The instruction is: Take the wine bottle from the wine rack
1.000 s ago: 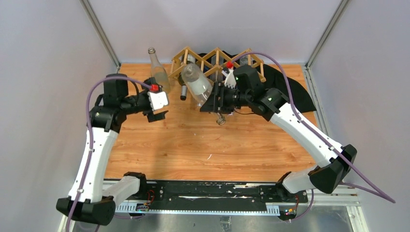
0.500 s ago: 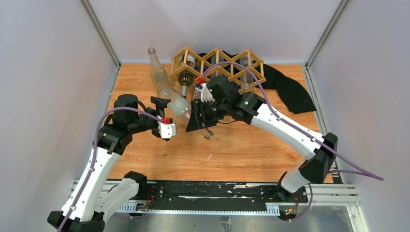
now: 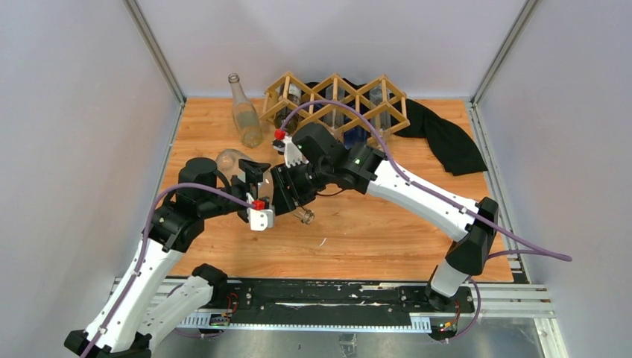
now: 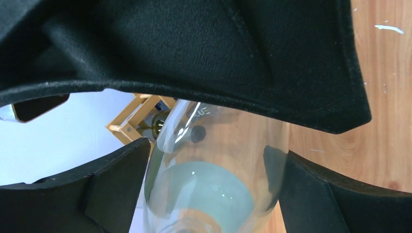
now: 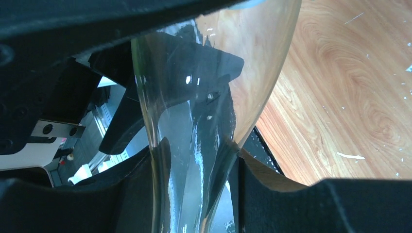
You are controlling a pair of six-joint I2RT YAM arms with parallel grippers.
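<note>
Right gripper [image 5: 193,187] clamps clear wine bottle [image 4: 214,191] at neck. Left gripper [image 4: 208,151] fingers [image 4: 114,170] flank bottle body, close against both sides; gripping or not, can't tell. Wine rack [image 3: 335,101] sits beyond right gripper, apart from bottle.

At the back of the counter [image 3: 387,224] we find the wine rack [image 3: 335,101], an upright bottle [image 3: 244,115] just left of it and a cloth [image 3: 447,142] at its right. In front, the wine bottle [image 3: 229,159] sits with its neck in the right end effector [image 3: 287,192] and its body between the fingers of the left end effector [image 3: 252,175].
</note>
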